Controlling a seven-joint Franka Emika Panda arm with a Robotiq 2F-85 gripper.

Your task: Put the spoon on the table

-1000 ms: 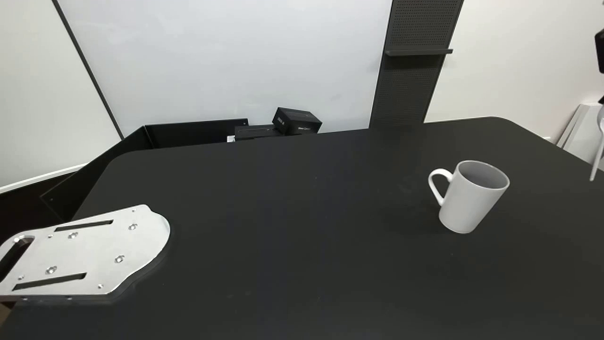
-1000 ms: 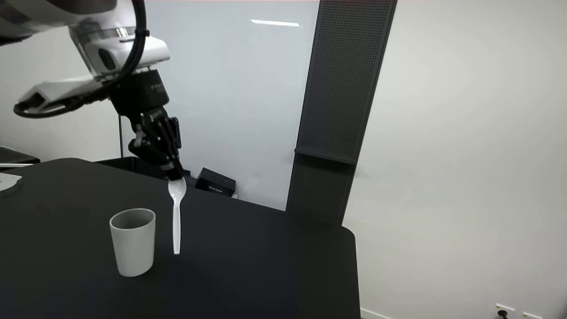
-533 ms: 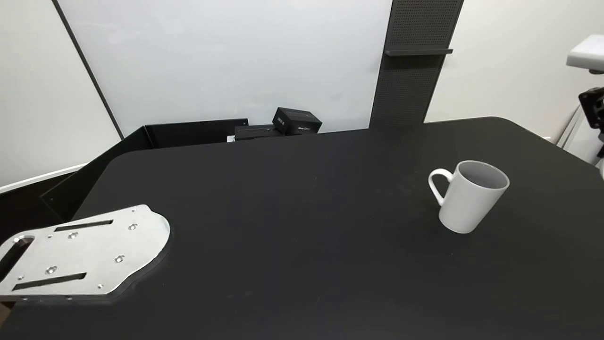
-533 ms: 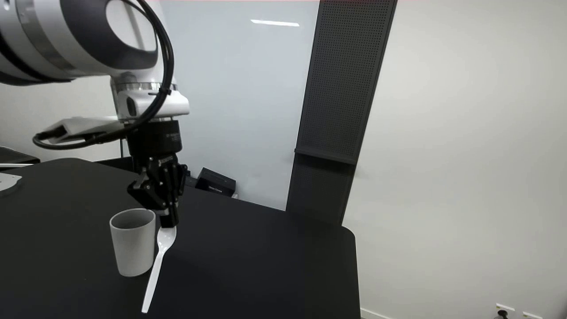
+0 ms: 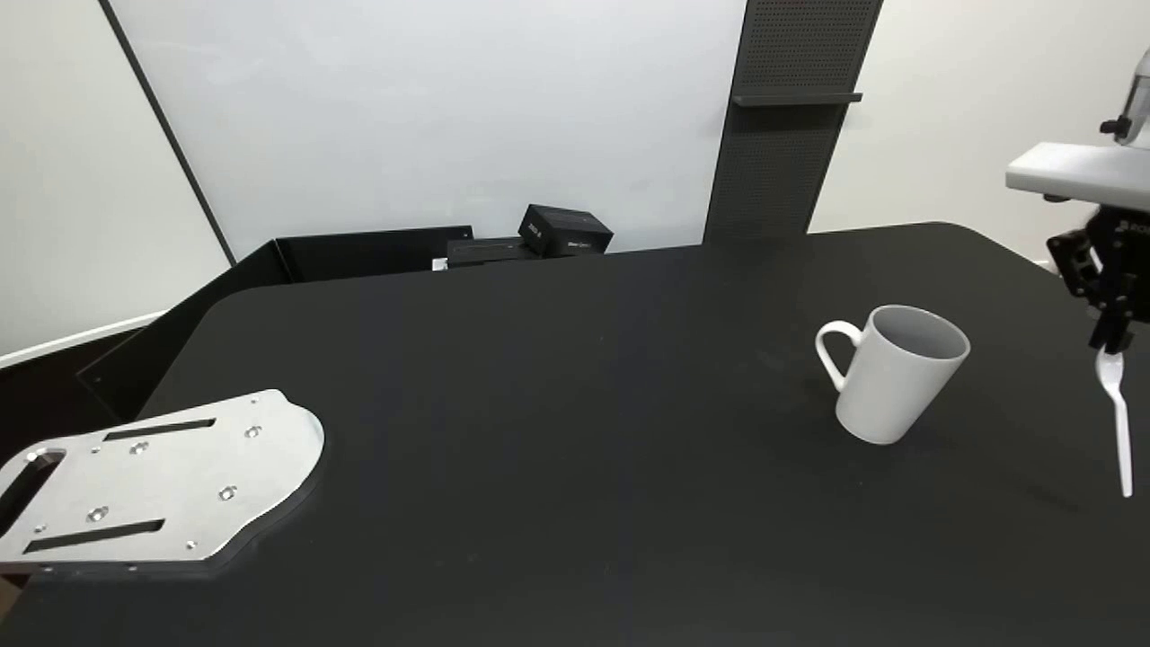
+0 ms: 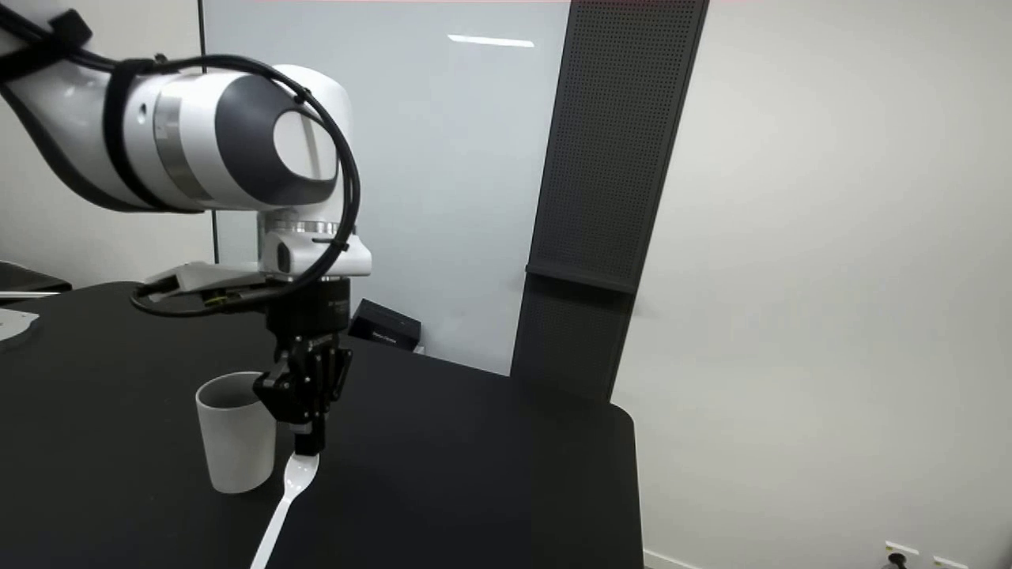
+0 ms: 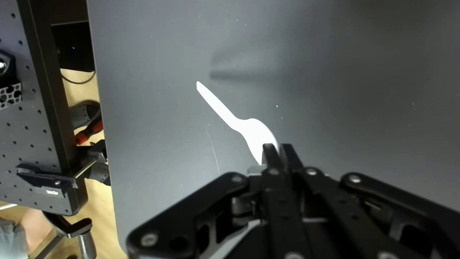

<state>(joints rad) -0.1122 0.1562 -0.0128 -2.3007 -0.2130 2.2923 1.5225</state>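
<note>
The white spoon (image 5: 1121, 422) hangs handle down from my gripper (image 5: 1112, 347) at the right side of an exterior view. In an exterior view the spoon (image 6: 294, 486) is below the gripper (image 6: 310, 452), and its handle end leaves the bottom edge. In the wrist view the gripper (image 7: 277, 146) is shut on the tip of the bowl of the spoon (image 7: 251, 131); the handle points away to the upper left. The black table (image 5: 575, 449) lies beneath, also in the wrist view (image 7: 154, 108). A faint shadow lies near the handle end; exact clearance is unclear.
A white mug (image 5: 898, 386) stands on the table beside the gripper, also in an exterior view (image 6: 237, 442). A flat white metal plate with holes (image 5: 171, 476) lies at the far left. The table's side edge and a perforated board (image 7: 32, 126) show in the wrist view.
The gripper and spoon have moved down toward the table. In an exterior view they have come further in from the right edge. The mug and plate have not moved.
</note>
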